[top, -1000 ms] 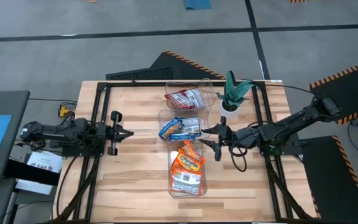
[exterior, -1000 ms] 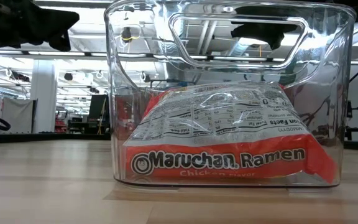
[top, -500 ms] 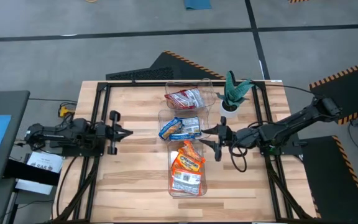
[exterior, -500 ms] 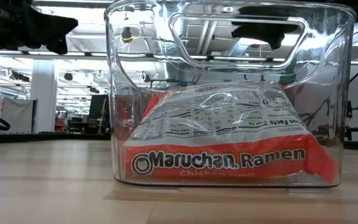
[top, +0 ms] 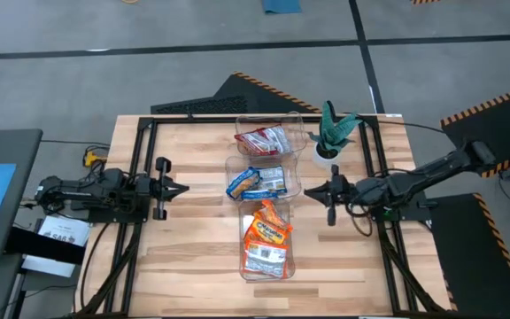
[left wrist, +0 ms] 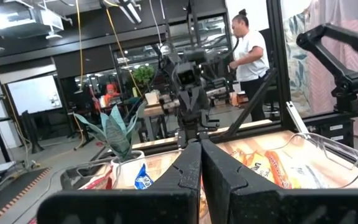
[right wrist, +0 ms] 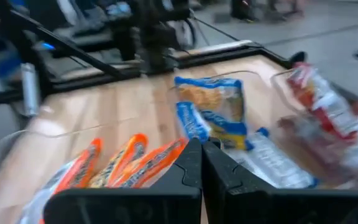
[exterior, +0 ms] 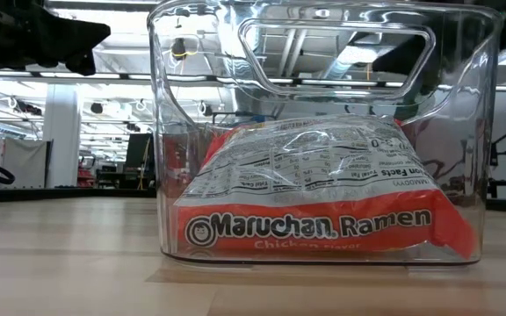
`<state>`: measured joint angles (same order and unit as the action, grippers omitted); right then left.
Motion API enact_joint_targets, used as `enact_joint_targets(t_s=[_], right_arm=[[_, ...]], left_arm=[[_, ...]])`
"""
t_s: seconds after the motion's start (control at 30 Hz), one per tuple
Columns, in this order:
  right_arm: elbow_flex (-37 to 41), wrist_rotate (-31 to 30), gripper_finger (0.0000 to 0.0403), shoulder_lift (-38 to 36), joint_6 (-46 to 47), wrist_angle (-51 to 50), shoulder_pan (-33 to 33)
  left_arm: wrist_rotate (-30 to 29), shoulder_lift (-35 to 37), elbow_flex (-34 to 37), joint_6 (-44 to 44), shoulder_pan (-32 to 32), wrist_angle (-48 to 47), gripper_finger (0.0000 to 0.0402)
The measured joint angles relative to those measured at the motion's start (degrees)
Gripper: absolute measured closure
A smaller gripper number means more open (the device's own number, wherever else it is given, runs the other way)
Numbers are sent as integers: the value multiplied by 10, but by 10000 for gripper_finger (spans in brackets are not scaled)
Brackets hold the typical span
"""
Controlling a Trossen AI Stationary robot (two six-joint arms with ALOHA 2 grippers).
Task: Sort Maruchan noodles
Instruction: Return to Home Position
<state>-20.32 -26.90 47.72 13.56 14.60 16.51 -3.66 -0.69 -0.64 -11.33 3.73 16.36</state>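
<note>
Three clear bins stand in a row down the table's middle. The far bin (top: 301,133) holds red Maruchan noodles (top: 261,140), the middle bin (top: 296,183) blue-and-white packets (top: 257,182), and the near bin (top: 241,257) orange packets (top: 266,236), which lie flat on its floor (exterior: 323,211). My left gripper (top: 187,189) is shut, left of the bins, pointing at them. My right gripper (top: 309,189) is shut just right of the middle bin, and holds nothing. Both wrist views show shut, empty fingers (left wrist: 201,158) (right wrist: 201,158).
A green plant in a white pot (top: 329,137) stands at the far right, beside the far bin. A black frame (top: 149,124) runs around the wooden table. A person (left wrist: 250,50) stands in the room beyond the table. Bare wood lies on either side of the bins.
My right gripper has shut, from wide open, and has drawn back a little toward the table's right edge, away from the bins. The packets and bins have stayed where they were.
</note>
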Motion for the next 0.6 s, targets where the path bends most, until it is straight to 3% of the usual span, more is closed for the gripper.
enact_joint_targets(t_s=[0.17,0.27,0.47,0.6], right_arm=[[114,82,385,-36,1,183,-45],[143,138,385,-52,-8,233,-92],[153,248,385,-77,-10,233,-205],[153,289,385,-89,-19,208,-227]], left_arm=[[0,0,0,0,0,-2,401],[0,0,0,0,0,-2,401],[0,0,0,0,0,-3,401],[0,0,0,1,0,-8,401]])
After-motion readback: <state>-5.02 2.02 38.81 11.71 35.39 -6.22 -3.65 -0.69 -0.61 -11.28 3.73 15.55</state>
